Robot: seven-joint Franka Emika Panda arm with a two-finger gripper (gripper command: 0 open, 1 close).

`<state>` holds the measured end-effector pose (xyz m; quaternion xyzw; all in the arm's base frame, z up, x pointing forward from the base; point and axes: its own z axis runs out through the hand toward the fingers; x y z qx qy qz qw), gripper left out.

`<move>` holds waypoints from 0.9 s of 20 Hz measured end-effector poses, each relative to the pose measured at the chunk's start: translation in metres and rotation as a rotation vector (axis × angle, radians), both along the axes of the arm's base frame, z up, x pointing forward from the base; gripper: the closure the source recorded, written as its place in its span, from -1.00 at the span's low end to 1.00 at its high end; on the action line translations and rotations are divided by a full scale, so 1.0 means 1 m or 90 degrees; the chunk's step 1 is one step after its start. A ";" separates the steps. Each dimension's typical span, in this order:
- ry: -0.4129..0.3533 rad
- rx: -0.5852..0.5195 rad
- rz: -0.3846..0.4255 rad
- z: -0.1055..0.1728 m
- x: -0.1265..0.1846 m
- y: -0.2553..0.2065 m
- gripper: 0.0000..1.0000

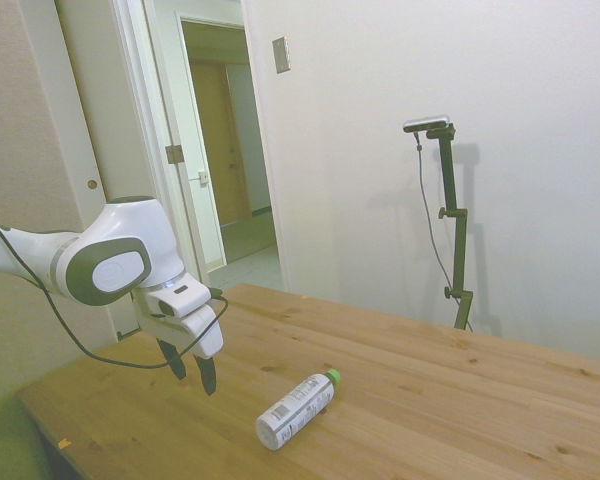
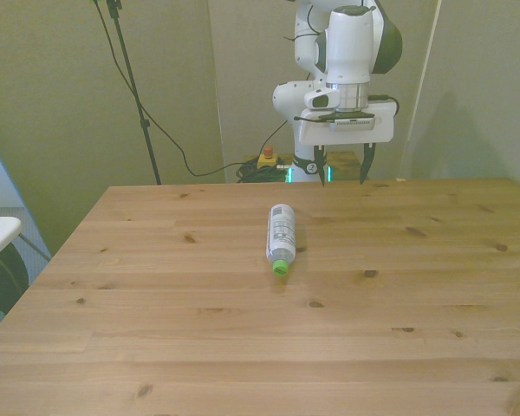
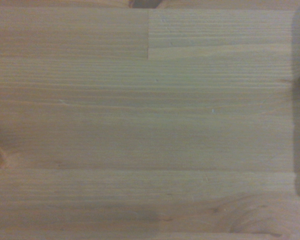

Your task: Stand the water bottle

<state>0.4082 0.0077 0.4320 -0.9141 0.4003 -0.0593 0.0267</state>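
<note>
1. The water bottle (image 2: 281,237) lies on its side on the wooden tabletop (image 2: 243,347), around the middle of its width and nearer the far edge, where the robot stands, than the near edge. Its green cap (image 2: 280,268) points toward the near edge and its flat base toward the far one.
2. A white printed label (image 1: 288,409) wraps the clear body. Dark print and a small barcode-like patch show on it, but the writing is too small to read, and no brand can be made out.
3. The jaws (image 2: 341,170) hang above the tabletop's far edge, pointing straight down. The two dark fingers (image 1: 208,375) stand wide apart and hold nothing.
4. The white arm (image 1: 100,262) comes in roughly level, and its wrist turns downward to carry the jaws clear of the wood.
5. The bottle rests apart from the jaws, toward the near edge and slightly to the front view's left of them; nothing touches it.
6. The wrist view shows only blurred bare planks (image 3: 150,125), likely the patch directly under the hand.
</note>
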 end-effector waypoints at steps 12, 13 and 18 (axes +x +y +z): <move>-0.030 -0.058 -0.050 0.053 0.079 -0.069 -1.00; -0.033 -0.067 -0.055 0.056 0.091 -0.076 -1.00; -0.019 -0.093 -0.068 0.038 0.148 -0.099 -1.00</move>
